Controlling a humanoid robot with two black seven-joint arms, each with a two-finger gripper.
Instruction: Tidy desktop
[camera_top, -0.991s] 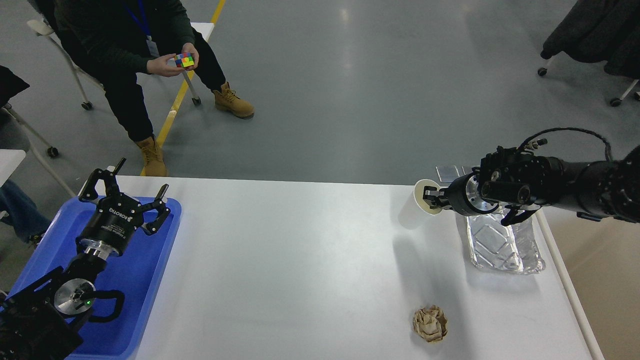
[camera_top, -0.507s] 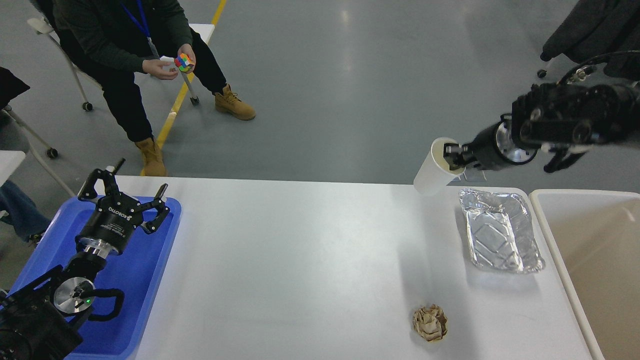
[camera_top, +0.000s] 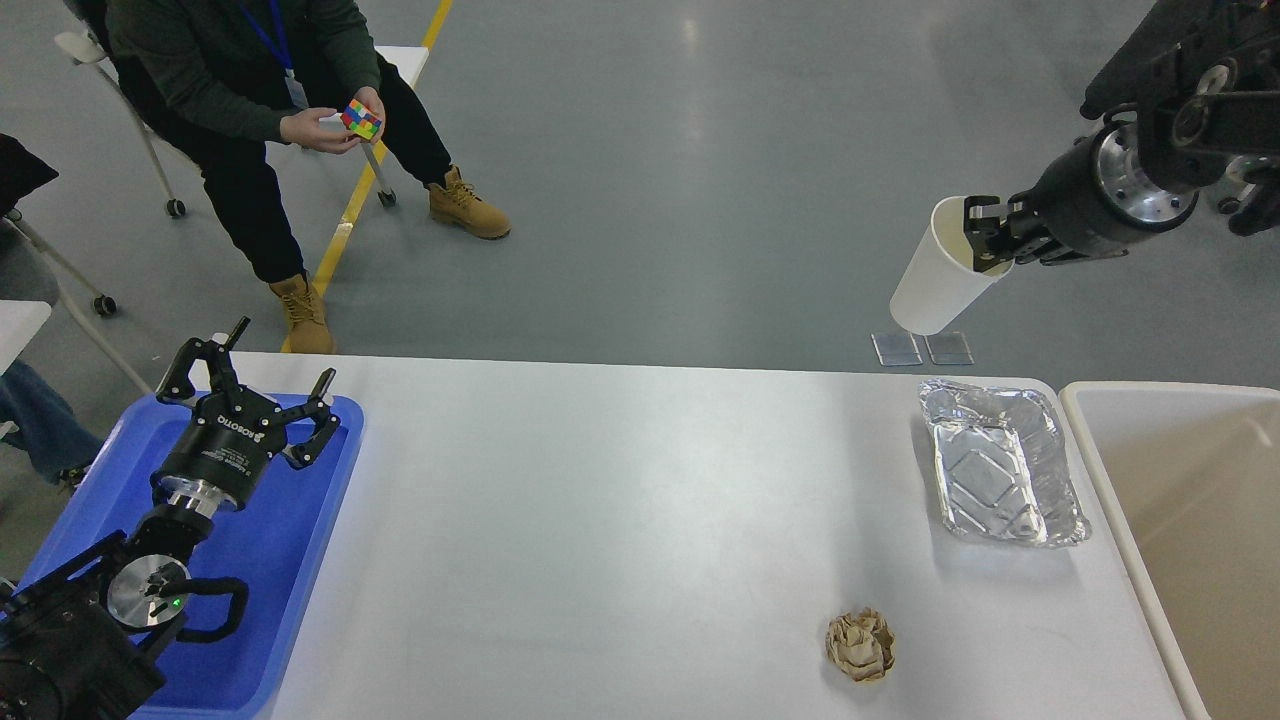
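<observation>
The white desktop (camera_top: 620, 540) fills the lower middle of the head view. On it lie a silver foil tray (camera_top: 1000, 465) at the right and a crumpled brown paper ball (camera_top: 860, 646) near the front. My right gripper (camera_top: 985, 240) is shut on the rim of a white paper cup (camera_top: 935, 270) and holds it high above the table's far right edge. My left gripper (camera_top: 262, 385) is open and empty above the blue plastic tray (camera_top: 290, 560) at the left.
A beige bin (camera_top: 1190, 520) stands against the table's right end. A seated person (camera_top: 260, 90) with a colour cube is beyond the far left corner. Two small clear plates (camera_top: 922, 348) lie on the floor behind the table.
My right gripper has lifted the paper cup from the desktop, up and to the right, uncovering the foil tray and the bin. The left arm has not moved.
</observation>
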